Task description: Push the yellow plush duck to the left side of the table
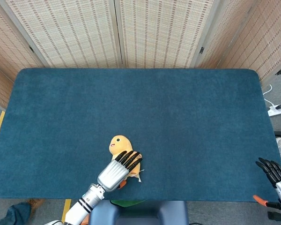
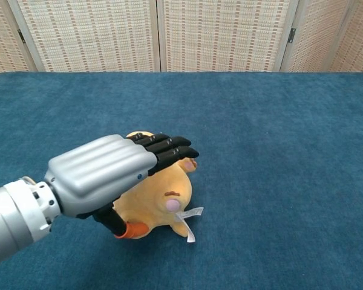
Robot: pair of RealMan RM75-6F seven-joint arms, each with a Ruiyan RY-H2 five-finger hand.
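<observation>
Left hand (image 1: 118,169) lies flat over the yellow plush duck (image 1: 120,146), its silver back upward and its black fingers (image 2: 169,147) stretched out side by side across the toy's belly. From the chest camera the palm covers only the left part of the duck's body and the orange thumb tip (image 2: 133,229) shows low at the toy's near side; the fingers are extended and hold nothing, and whether the palm actually presses the plush or hangs just above it cannot be told. The duck lies on its back near the front edge of the table (image 1: 187,117), a little left of the middle, its head pointing away from the robot and a small white tag (image 2: 190,219) sticking out beside its feet. The head, one wing, a foot and much of the lower body show past the hand. Far to the right, the right hand (image 1: 277,180) sits at the table's front right corner, well apart from the toy, with its dark fingers straight and slightly parted, holding nothing. Behind the blue-covered table stands a woven folding screen (image 1: 131,33).
</observation>
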